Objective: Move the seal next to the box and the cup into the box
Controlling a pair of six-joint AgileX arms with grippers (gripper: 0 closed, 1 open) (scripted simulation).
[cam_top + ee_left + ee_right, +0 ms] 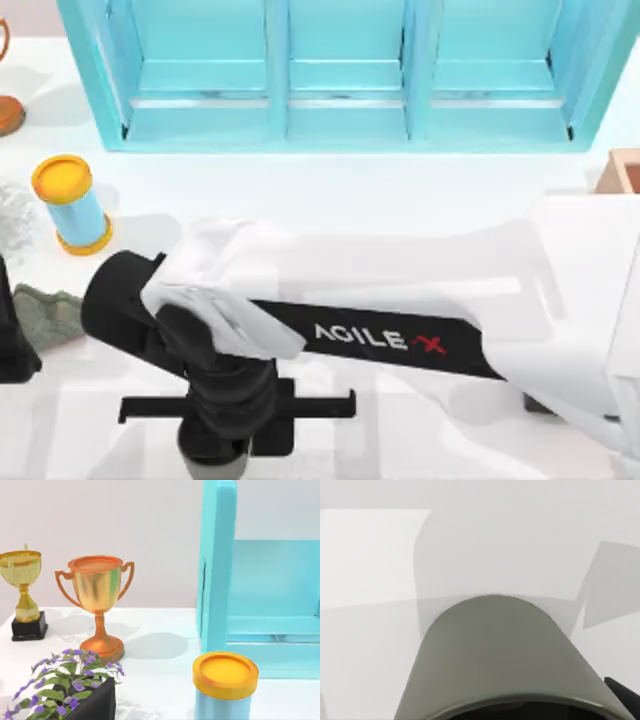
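1 arm at work: right, reaching across the counter [400, 200] to its near left part
Right gripper [228, 440]: down at the cup [495, 650]; cannot tell whether it is open or clamped
Cup: upright on the counter under that gripper, well apart from the box [622, 172] at the far right edge
Handling: likely light, stiff, with smooth sloped walls that may slip
Hold: over one side of the rim, one finger inside the cup and the other outside
Left arm: parked at the left edge
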